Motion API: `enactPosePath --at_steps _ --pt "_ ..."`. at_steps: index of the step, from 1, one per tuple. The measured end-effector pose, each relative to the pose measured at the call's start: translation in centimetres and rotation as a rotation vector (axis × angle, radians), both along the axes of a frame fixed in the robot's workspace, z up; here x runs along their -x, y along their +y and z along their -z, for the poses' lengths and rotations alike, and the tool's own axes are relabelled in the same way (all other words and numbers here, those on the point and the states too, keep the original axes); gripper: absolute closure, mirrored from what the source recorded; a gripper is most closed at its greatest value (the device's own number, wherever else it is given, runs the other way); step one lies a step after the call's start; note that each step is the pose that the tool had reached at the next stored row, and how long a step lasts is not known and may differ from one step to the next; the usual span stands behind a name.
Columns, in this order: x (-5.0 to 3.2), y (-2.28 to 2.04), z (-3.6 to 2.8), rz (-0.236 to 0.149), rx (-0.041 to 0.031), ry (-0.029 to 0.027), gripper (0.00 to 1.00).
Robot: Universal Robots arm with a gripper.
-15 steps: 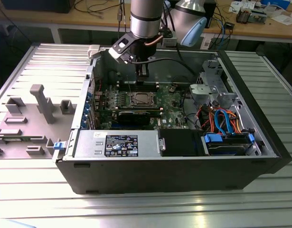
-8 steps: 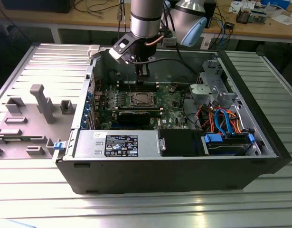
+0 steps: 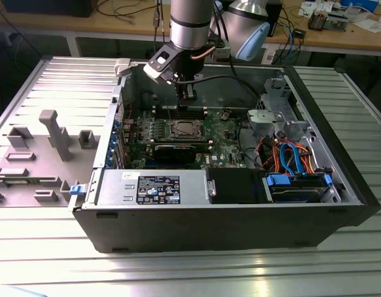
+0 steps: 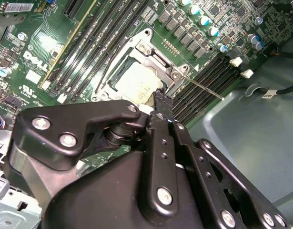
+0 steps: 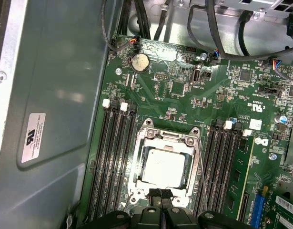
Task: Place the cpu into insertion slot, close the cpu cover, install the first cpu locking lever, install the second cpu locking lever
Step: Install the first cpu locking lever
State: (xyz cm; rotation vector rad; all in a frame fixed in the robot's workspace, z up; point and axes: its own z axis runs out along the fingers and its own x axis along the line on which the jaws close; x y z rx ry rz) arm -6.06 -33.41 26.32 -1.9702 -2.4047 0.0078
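The cpu (image 5: 164,164) lies in the insertion slot (image 5: 136,183) on the green board, its silver-grey top showing through the square opening of the cpu cover (image 5: 166,138), which lies flat over it. In the second wrist view the cpu (image 4: 136,82) sits inside the cover (image 4: 151,53), and a thin silver locking lever (image 4: 203,88) juts out over the memory slots. Another lever runs along one side of the socket. My gripper (image 5: 160,194) hovers at the socket's edge, shut, holding nothing. From the exterior view, the gripper (image 3: 188,94) hangs just above the socket (image 3: 182,129).
The open computer case (image 3: 227,216) lies on a ribbed metal table. Black memory slots (image 5: 115,157) flank the socket on both sides. Cables (image 3: 289,154), a drive cage (image 3: 280,105) and a power supply (image 3: 153,187) crowd the case. Grey fixtures (image 3: 54,133) stand at the exterior view's left.
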Motion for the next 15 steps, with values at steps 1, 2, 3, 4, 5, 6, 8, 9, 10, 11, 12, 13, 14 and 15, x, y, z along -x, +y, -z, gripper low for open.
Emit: enactPosePath --at_steps 1,2,3,4,5,6,8,9,10,11,12,13,14,15 --pt "0.0 0.0 0.0 -0.002 0.0001 0.0 0.89" --pt "0.0 0.0 0.0 -0.003 0.0 0.0 0.89" --pt "0.0 0.0 0.0 -0.004 0.0 -0.0001 0.89" --pt "0.0 0.0 0.0 -0.006 0.0 -0.0001 0.89" --pt "0.0 0.0 0.0 -0.007 0.0 0.0 0.89" --pt "0.0 0.0 0.0 -0.008 0.0 0.0 0.89" --pt "0.0 0.0 0.0 -0.011 0.0 -0.0001 0.89" --pt "0.0 0.0 0.0 -0.013 0.0 -0.0001 0.89" --pt "0.0 0.0 0.0 -0.013 0.0 -0.0001 0.89" --pt "0.0 0.0 0.0 -0.015 0.0001 0.0 0.89" --pt "0.0 0.0 0.0 -0.017 0.0 0.0 0.89" --pt "0.0 0.0 0.0 -0.018 0.0 0.0 0.89" --pt "0.0 0.0 0.0 -0.019 0.0 -0.0001 0.89" --pt "0.0 0.0 0.0 -0.02 0.0 0.0 0.89"
